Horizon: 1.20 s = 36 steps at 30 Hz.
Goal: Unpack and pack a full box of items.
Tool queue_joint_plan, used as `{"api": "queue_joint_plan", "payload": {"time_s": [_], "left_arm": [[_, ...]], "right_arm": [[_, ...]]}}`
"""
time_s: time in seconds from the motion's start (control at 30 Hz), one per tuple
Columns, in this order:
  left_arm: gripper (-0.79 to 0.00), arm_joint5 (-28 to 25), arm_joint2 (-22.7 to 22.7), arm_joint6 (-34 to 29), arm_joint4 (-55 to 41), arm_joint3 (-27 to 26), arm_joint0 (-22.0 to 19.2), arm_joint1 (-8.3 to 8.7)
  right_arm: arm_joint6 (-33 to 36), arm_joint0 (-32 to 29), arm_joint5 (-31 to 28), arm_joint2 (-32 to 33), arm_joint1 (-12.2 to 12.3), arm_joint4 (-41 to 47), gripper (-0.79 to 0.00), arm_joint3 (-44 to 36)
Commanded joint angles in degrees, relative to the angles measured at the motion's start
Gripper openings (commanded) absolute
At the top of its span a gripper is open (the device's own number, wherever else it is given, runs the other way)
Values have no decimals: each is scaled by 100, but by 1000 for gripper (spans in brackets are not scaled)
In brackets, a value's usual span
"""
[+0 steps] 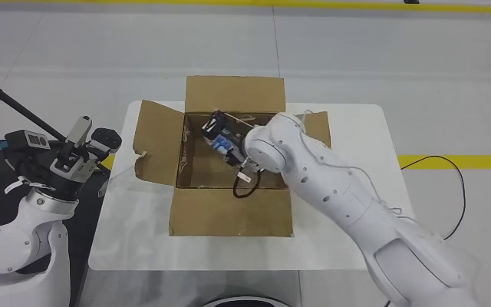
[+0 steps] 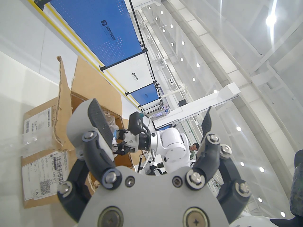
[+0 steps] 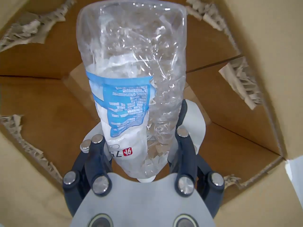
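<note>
Grips crumpled bottle (image 3: 132,55) inside box (image 3: 255,19) with right gripper (image 3: 144,121), ragged flap edges (image 3: 241,81) close around; holds left gripper (image 2: 151,114) spread wide.

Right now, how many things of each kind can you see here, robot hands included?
Cardboard box: 1
Clear plastic bottle: 1
White table: 1
Grippers: 2 (left gripper open, right gripper shut on the bottle)
Total: 5

Brown cardboard box (image 1: 230,211) is seen open, four flaps folded outward, edges torn. Crumpled clear plastic bottle (image 3: 132,72) with blue label is held inside the box, neck end clamped by right gripper (image 3: 142,121), base pointed deeper into the box.
</note>
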Motion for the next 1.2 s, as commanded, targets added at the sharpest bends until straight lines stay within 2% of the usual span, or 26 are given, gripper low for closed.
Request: {"api": "queue_joint_plan", "payload": {"time_s": [0.0, 0.4, 0.57, 0.6, 0.63, 0.7, 0.73, 0.77, 0.8, 0.9, 0.93, 0.97, 1.17], "left_arm": [[0, 0, 0, 0, 0, 0, 0, 0], [0, 0, 0, 0, 0, 0, 0, 0], [0, 0, 0, 0, 0, 0, 0, 0], [0, 0, 0, 0, 0, 0, 0, 0], [0, 0, 0, 0, 0, 0, 0, 0], [0, 0, 0, 0, 0, 0, 0, 0], [0, 0, 0, 0, 0, 0, 0, 0], [0, 0, 0, 0, 0, 0, 0, 0], [0, 0, 0, 0, 0, 0, 0, 0], [0, -88, 2, 34, -56, -36, 20, 2], [0, -97, -24, 54, -64, -24, 35, 6], [0, -95, -48, 67, -63, -25, 42, 11], [0, -185, -133, 307, 78, 39, 85, 27]], "right_arm": [[45, 51, -61, -130, -94, 83, -785, 307], [-317, 144, -216, -540, -524, 101, -782, 1344], [-485, 157, -317, -612, -669, 98, -717, 1714], [-498, 165, -329, -621, -698, 103, -668, 1771], [-501, 174, -344, -632, -725, 103, -573, 1820], [-515, 191, -361, -643, -776, 106, -449, 1905], [-510, 199, -374, -649, -799, 103, -409, 1942], [-511, 208, -382, -649, -820, 103, -329, 1975], [-512, 215, -388, -648, -839, 101, -209, 2004], [-512, 228, -418, -632, -884, 96, -102, 2073], [-515, 234, -429, -616, -895, 104, -18, 2089], [-527, 242, -426, -603, -903, 88, 0, 2097], [-573, 255, -491, -377, -863, 112, 0, 1949]]}}
